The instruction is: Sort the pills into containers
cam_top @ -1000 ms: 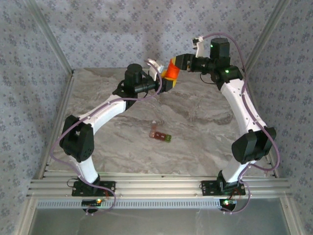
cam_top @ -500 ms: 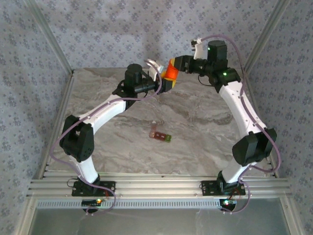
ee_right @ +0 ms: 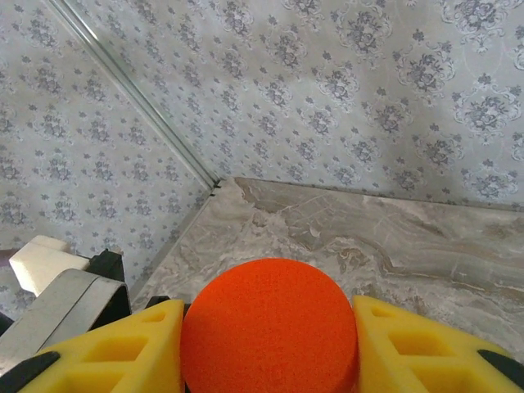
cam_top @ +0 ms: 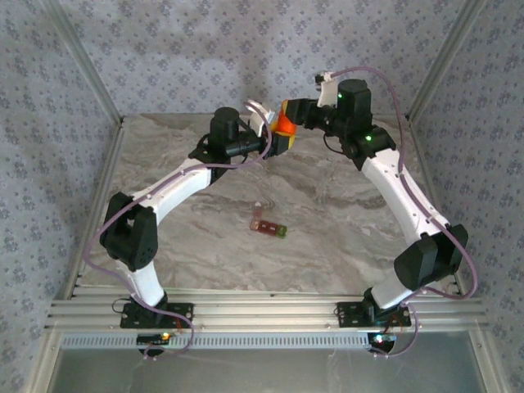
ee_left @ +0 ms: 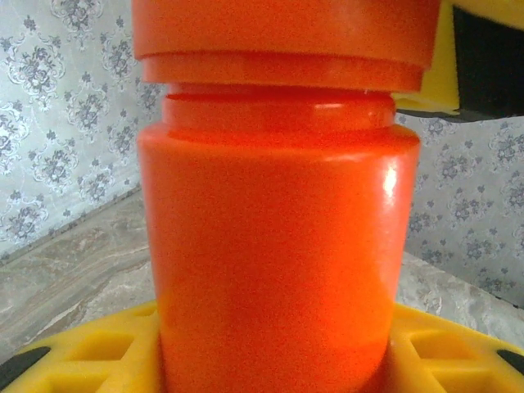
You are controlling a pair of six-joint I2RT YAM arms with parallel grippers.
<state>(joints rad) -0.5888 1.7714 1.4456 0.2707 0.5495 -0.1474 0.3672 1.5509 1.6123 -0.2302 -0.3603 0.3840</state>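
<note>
Lying crosswise, containers point(cam_top: 268, 227), green end right.

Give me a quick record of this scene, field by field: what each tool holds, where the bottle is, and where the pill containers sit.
left tool: closed around the body of the orange bottle
right tool: closed on the cap, a pad on either side
bottle position: held up over the far part of the table, between the two arms
cap state: on the bottle's neck; cannot tell if loosened
containers: strip lying flat mid-table, green end to the right, apart from both arms
</note>
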